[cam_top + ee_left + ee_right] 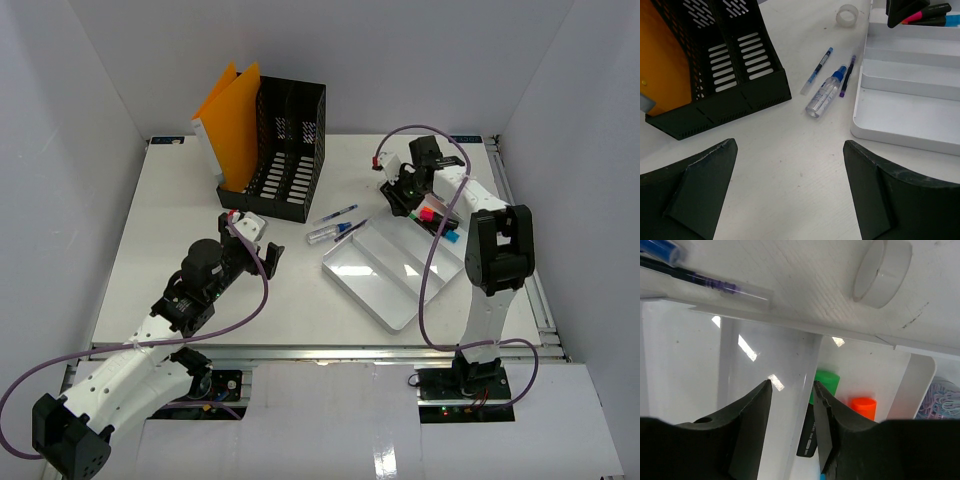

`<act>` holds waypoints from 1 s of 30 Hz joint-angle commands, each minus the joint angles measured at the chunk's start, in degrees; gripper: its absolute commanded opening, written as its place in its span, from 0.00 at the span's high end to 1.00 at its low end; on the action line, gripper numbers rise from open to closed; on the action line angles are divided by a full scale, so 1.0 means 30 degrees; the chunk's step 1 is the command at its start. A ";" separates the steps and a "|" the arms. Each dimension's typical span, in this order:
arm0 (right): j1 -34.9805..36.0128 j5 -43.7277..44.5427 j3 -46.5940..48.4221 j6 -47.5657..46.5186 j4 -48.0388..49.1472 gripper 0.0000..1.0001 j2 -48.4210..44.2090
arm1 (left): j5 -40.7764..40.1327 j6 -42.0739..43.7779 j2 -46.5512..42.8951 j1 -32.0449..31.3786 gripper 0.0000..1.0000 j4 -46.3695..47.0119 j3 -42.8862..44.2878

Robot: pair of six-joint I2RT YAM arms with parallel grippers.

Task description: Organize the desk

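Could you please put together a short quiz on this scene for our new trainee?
1. True or false: the spray bottle lies inside the white tray.
2. What stands in the black file organizer? A. orange folders B. a tape roll C. highlighters
3. Fill in: the jaws of the left claw stand ____ (open or shut).

Key: 1 false, since it lies on the desk beside the tray; 2 A; 3 open.
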 commanded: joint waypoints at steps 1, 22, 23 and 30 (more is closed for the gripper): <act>-0.0406 0.0543 -0.0084 -0.0552 0.0514 0.55 0.0810 | -0.0190 0.0143 -0.0234 0.0069 0.02 -0.0162 -0.0041; -0.1228 0.0573 -0.1656 -0.0582 0.0613 0.92 0.1015 | -0.0175 0.0216 -0.0178 0.0069 0.02 -0.0219 -0.0012; -0.1333 0.0534 -0.1858 -0.0572 0.0651 0.92 0.0773 | -0.0175 0.0221 -0.0168 0.0069 0.02 -0.0225 -0.0012; -0.1819 0.0305 -0.3955 -0.0869 0.0890 0.92 -0.0730 | -0.0087 0.0215 -0.0181 0.0069 0.02 -0.0248 -0.0012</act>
